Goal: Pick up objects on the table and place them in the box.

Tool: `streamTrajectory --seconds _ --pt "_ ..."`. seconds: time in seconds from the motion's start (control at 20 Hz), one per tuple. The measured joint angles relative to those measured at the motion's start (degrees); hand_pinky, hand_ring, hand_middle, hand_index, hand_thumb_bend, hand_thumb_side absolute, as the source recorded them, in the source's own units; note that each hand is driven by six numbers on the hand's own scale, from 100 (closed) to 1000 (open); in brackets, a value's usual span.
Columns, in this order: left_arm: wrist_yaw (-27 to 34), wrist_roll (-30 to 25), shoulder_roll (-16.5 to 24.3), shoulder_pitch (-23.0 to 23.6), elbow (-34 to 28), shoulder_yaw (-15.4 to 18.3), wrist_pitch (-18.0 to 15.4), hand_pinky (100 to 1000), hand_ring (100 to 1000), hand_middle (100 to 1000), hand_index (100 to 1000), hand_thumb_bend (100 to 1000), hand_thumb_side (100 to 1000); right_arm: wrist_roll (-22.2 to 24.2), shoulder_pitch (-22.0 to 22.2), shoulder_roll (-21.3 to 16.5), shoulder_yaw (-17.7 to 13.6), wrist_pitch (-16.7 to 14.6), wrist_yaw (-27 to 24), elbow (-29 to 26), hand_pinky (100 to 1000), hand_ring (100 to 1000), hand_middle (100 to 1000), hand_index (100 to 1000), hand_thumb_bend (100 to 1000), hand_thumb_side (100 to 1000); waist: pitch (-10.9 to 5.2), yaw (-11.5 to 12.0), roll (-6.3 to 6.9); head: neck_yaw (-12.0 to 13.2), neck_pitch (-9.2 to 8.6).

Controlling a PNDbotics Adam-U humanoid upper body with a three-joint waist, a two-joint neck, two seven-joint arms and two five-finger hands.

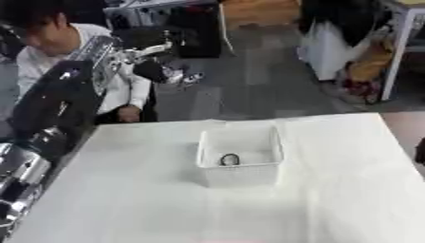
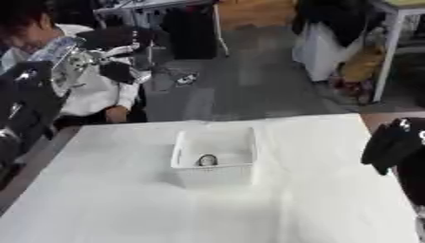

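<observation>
A white box (image 1: pixel 241 172) stands in the middle of the white table (image 1: pixel 332 199). Inside it, on the bottom, lies a small dark ring-shaped thing (image 1: pixel 229 160). My left arm rises from the lower left, and its hand (image 2: pixel 116 45) is held high above the table's far left corner, well away from the box. My right hand (image 2: pixel 388 146) hangs at the right edge of the right eye view, over the table's right side, fingers relaxed and pointing down with nothing in them. No loose objects show on the cloth.
The table's far edge (image 1: pixel 291 117) runs just behind the box, with grey floor beyond it. Bags (image 1: pixel 365 71) and a white table leg (image 1: pixel 397 52) stand at the back right, off the table.
</observation>
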Motion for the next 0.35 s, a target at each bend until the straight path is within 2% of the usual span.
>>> streamTrajectory --seconds 0.1,0.15,0.35 --pt "6.4 3.3 1.3 4.6 -4.4 -0.5 0.6 953 922 1000 993 100 806 -0.2 0.1 0.4 0.0 -0.2 0.1 0.2 100 400 386 492 100 866 -0.02 0.6 -0.23 0.0 0.01" --pt "10.3 4.7 1.8 7.4 -7.2 -0.7 1.2 929 906 1000 990 100 833 -0.3 0.2 0.7 0.0 -0.3 0.1 0.2 100 400 386 492 100 884 -0.04 1.0 -0.39 0.0 0.01" --pt "26.8 7.7 3.2 17.8 -20.2 -1.2 4.9 868 863 1000 982 100 848 -0.7 0.2 1.5 -0.1 -0.7 0.6 0.2 100 399 386 496 100 884 -0.06 2.0 -1.35 0.0 0.36"
